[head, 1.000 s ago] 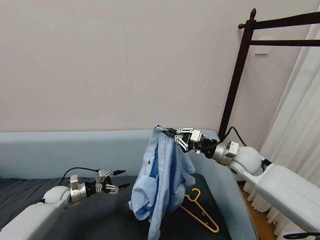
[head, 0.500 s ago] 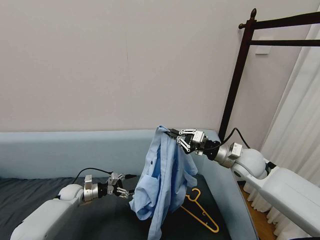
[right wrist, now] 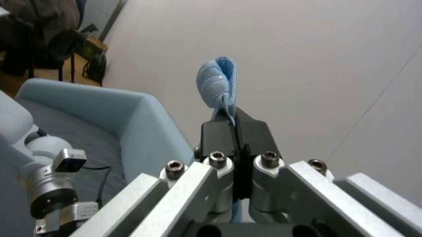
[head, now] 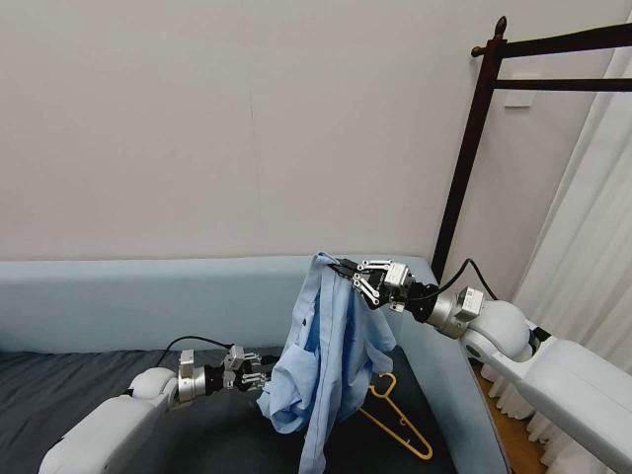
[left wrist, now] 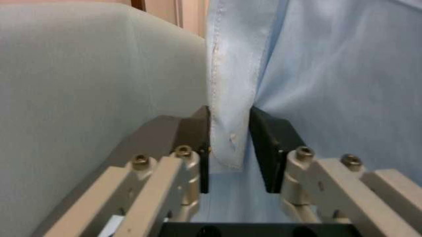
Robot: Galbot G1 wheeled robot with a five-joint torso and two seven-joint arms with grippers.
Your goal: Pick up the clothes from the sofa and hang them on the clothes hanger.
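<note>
Blue shirt fabric is hanging in the air from my right end effector, which is clamping the collar tight, well above the sofa seat. My left end effector is reaching in low at the shirt's near edge. Its pads are standing parted on either side of a hanging hem, not pinching it as far as I can judge. So the lifting is done. The hanging is not: the orange hanger is lying on the seat just beside the shirt, and the dark wooden rack is standing at my right with nothing on the part I am seeing.
</note>
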